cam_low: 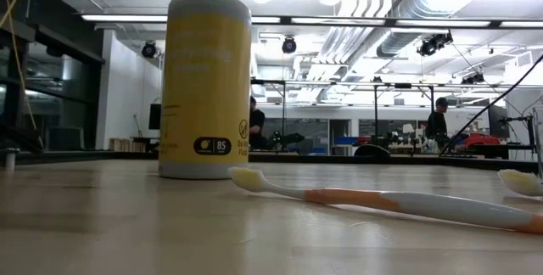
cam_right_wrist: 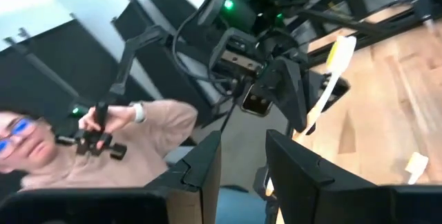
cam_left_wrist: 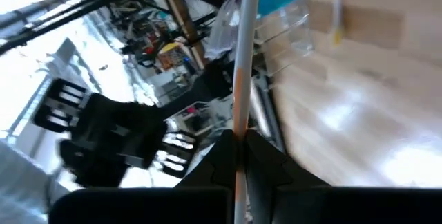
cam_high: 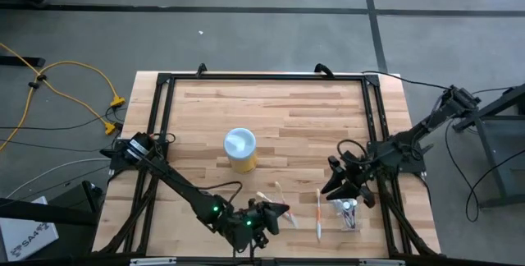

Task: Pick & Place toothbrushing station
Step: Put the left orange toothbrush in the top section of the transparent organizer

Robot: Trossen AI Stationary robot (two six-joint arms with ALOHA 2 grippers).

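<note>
One toothbrush (cam_left_wrist: 239, 79) clamped between closed left gripper (cam_high: 275, 213) jaws; right gripper (cam_right_wrist: 243, 156) jaws part-open, seemingly empty, high above table.

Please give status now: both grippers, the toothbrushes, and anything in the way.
Left gripper shut on orange-and-white toothbrush, near front edge. Right gripper raised high above table. Yellow canister mid-table, clear of both.

Bright overhead ceiling lighting, soft shadows, glare on wood, blurred wrist views.
</note>
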